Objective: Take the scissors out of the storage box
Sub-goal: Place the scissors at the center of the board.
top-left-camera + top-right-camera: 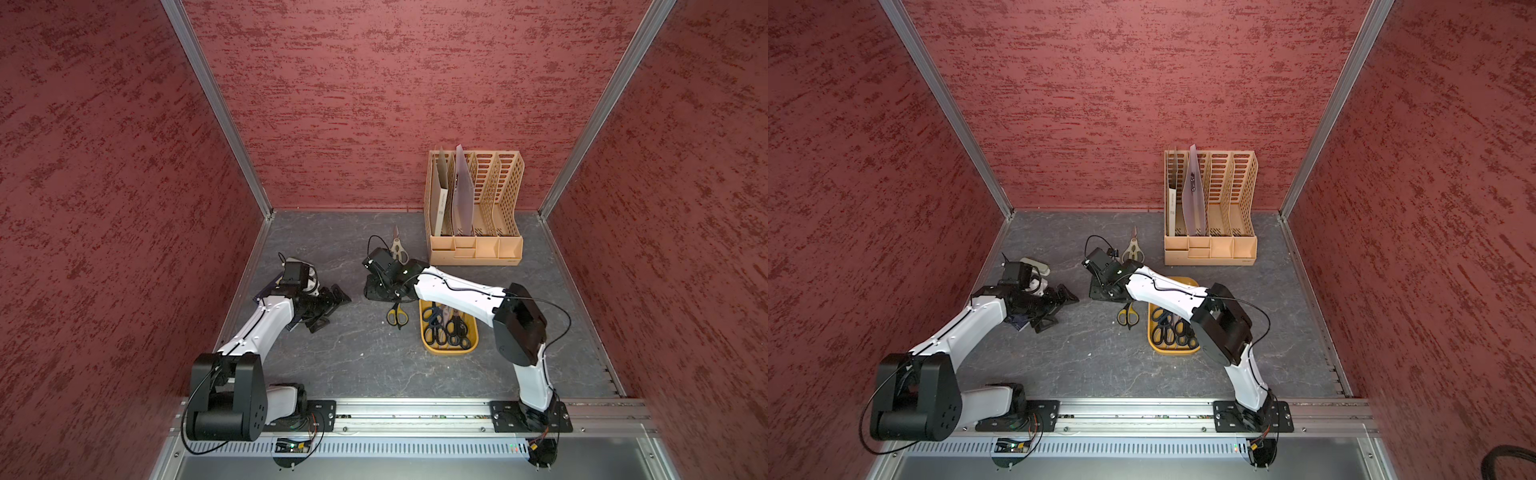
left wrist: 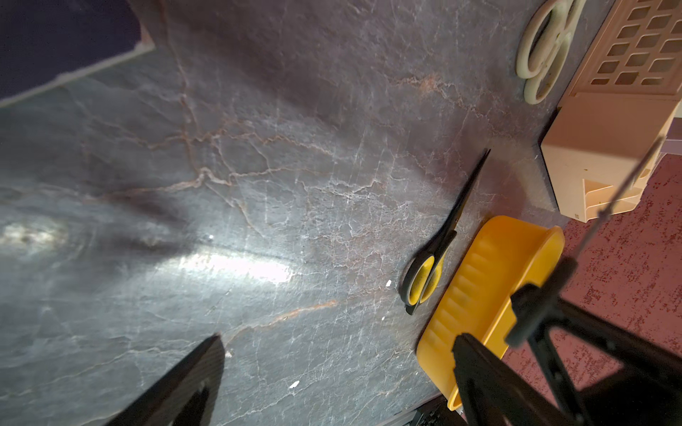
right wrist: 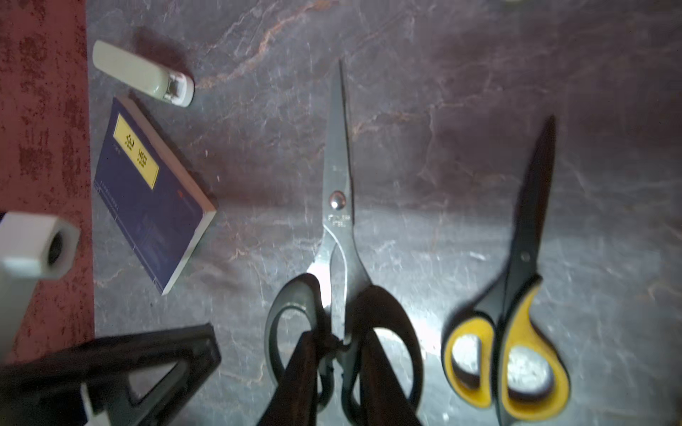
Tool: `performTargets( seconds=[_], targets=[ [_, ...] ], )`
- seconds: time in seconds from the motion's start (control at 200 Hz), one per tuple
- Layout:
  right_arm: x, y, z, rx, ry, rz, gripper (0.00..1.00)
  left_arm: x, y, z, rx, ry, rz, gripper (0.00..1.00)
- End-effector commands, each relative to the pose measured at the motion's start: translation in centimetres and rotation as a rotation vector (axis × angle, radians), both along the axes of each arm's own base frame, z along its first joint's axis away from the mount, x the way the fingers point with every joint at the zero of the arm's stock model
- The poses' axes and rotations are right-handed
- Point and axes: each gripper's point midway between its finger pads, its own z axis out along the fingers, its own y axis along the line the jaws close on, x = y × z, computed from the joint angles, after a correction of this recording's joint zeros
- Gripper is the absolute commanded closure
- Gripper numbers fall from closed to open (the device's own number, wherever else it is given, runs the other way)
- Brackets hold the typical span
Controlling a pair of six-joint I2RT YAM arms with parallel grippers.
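Observation:
The yellow storage box (image 1: 448, 351) (image 1: 1173, 351) lies under my right forearm with several black-handled scissors (image 1: 446, 328) inside. My right gripper (image 3: 341, 346) (image 1: 376, 293) is shut on the handles of black-handled scissors (image 3: 337, 206) with metal blades, low over the table to the left of the box. Yellow-black scissors (image 3: 516, 295) (image 1: 397, 314) (image 2: 435, 258) lie on the table beside them. Cream scissors (image 1: 398, 249) (image 2: 542, 55) lie farther back. My left gripper (image 2: 341, 343) (image 1: 330, 311) stands open over bare table, holding nothing.
A tall tan file organizer (image 1: 476, 245) (image 2: 609, 147) stands at the back right. A grey stapler (image 3: 144, 73) (image 1: 1036, 266) and a blue book (image 3: 147, 191) lie by the left wall, partly under my left arm. Red walls close in three sides.

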Motion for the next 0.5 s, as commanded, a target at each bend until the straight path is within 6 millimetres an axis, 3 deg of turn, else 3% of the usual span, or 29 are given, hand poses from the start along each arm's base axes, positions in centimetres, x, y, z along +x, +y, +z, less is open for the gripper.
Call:
performTargets(
  seconds=[0.0, 0.255, 0.496],
  targets=[
    [2.5, 0.3, -0.6, -0.009, -0.007, 0.041, 0.86, 0.6, 0.4, 0.7, 0.01, -0.019, -0.009, 0.0],
    [8.0, 0.7, -4.4, 0.004, 0.024, 0.03, 0.85, 0.5, 0.8, 0.6, 0.024, 0.005, 0.016, 0.0],
    [11.9, 0.8, -6.4, 0.021, 0.003, 0.017, 0.85, 0.3, 1.1, 0.2, 0.041, 0.031, 0.029, 0.0]
  ],
)
